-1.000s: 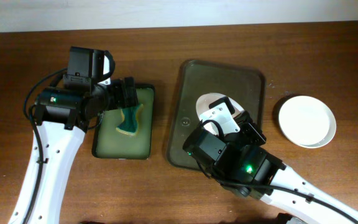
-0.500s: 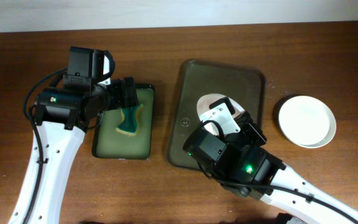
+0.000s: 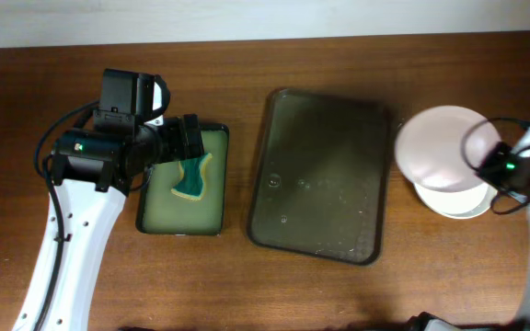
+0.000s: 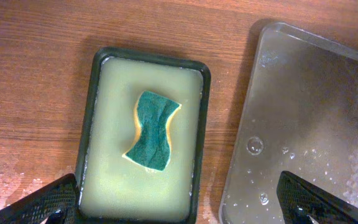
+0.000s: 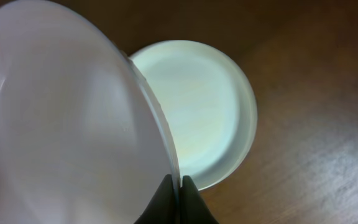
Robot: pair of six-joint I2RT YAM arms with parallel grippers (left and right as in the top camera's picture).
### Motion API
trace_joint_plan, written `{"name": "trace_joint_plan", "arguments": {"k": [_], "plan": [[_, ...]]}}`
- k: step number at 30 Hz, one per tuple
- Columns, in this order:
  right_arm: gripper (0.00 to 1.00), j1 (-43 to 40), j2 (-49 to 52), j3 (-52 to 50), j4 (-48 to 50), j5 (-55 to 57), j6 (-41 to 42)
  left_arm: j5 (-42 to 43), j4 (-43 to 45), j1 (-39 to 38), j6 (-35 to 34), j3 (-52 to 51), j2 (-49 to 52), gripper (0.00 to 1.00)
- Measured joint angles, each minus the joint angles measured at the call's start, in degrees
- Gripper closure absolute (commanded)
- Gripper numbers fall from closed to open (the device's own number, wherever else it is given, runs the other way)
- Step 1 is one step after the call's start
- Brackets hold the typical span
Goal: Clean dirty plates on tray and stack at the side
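Note:
My right gripper [image 5: 180,186] is shut on the rim of a white plate [image 5: 61,124] and holds it tilted above another white plate [image 5: 204,112] lying on the table. In the overhead view the held plate [image 3: 440,142] overlaps the lower plate [image 3: 463,204], right of the dark tray [image 3: 320,175], and my right gripper [image 3: 513,170] is at the right edge. The tray holds only water drops. My left gripper [image 4: 179,208] is open above the soap dish [image 4: 92,124], with the green and yellow sponge [image 4: 152,130] lying in the soapy water.
The soap dish [image 3: 182,216] sits left of the tray on the brown wooden table. The tray's wet left part shows in the left wrist view [image 4: 303,112]. My left arm [image 3: 90,156] hangs over the dish's left side.
My right arm has swung from over the tray to the far right, carrying the white plate off the tray to above the plate at the side. The left arm has not moved.

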Motion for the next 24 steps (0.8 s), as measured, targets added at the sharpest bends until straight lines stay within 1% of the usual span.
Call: {"name": "trace_joint_plan", "arguments": {"k": [1, 2, 3, 4, 5, 6, 8, 9, 10, 12, 13, 14, 15, 16, 17, 18, 19, 20, 24], "plan": [[0.96, -4.11, 3.63, 0.11, 0.96, -1.40, 1.11, 0.00, -0.02, 0.00, 0.00, 0.00, 0.00, 0.00], [0.87, -7.13, 7.61, 0.17, 2.23, -2.14, 1.99, -0.02, 0.00, 0.00, 0.00, 0.00, 0.00, 0.00], [0.56, -9.33, 12.02, 0.22, 3.08, -2.67, 2.89, 0.00, 0.04, 0.00, 0.00, 0.00, 0.00, 0.00], [0.49, -10.16, 14.45, 0.22, 3.41, -3.08, 3.04, 0.00, 0.02, 0.00, 0.00, 0.00, 0.00, 0.01], [0.44, -10.75, 17.25, 0.22, 3.56, -3.50, 3.61, -0.02, 0.04, 0.00, 0.00, 0.00, 0.00, 0.00], [0.43, -10.93, 19.63, 0.22, 3.41, -3.87, 3.85, 0.00, 0.02, 0.00, 0.00, 0.00, 0.00, 0.00], [0.42, -10.93, 19.32, 1.18, 0.17, -8.57, 4.26, 0.00, 0.04, 0.00, 0.00, 0.00, 0.00, 0.00], [0.42, -10.49, 16.98, 2.91, -3.28, -12.11, 3.80, 0.00, 0.00, 0.00, 0.00, 0.00, 0.00, 0.00], [0.41, -9.18, 11.32, 5.22, -5.46, -15.58, 2.80, 0.00, 0.04, 0.00, 0.00, 0.00, 0.00, 0.00], [0.41, -1.53, -3.17, 8.39, -6.54, -20.37, -0.81, -0.02, 0.09, 0.00, 0.00, 0.00, 0.00, 0.00], [0.09, 5.01, -10.86, 9.25, -7.08, -22.64, -2.86, 0.00, 0.00, 0.00, 0.00, 0.00, 0.00, 0.00], [0.01, 10.49, -15.76, 9.44, -7.06, -23.37, -3.56, 0.02, 0.00, 0.00, 0.00, 0.00, 0.00, 0.00], [0.02, 20.31, -21.73, 9.46, -6.23, -24.79, -4.74, -0.04, 0.09, 0.00, 0.00, 0.00, 0.00, 0.00], [0.02, 26.88, -24.37, 9.51, -4.70, -24.72, -5.35, 0.00, 0.02, 0.00, 0.00, 0.00, 0.00, 0.00], [0.01, 32.65, -25.92, 9.49, -4.13, -24.87, -5.49, -0.02, 0.00, 0.00, 0.00, 0.00, 0.00, 0.00], [0.02, 40.41, -26.58, 9.49, -4.15, -25.35, -5.84, 0.00, 0.04, 0.00, 0.00, 0.00, 0.00, 0.00], [0.02, 44.78, -27.08, 9.49, -5.05, -25.14, -5.92, -0.07, 0.04, 0.02, 0.00, 0.00, 0.00, 0.00], [0.02, 47.67, -27.28, 9.49, -5.90, -24.68, -6.05, -0.15, -0.02, 0.13, 0.00, 0.00, 0.00, 0.00], [0.02, 48.35, -27.87, 9.49, -5.86, -16.09, -6.43, -0.20, 0.02, 0.15, 0.00, 0.00, 0.00, 0.00]]}}
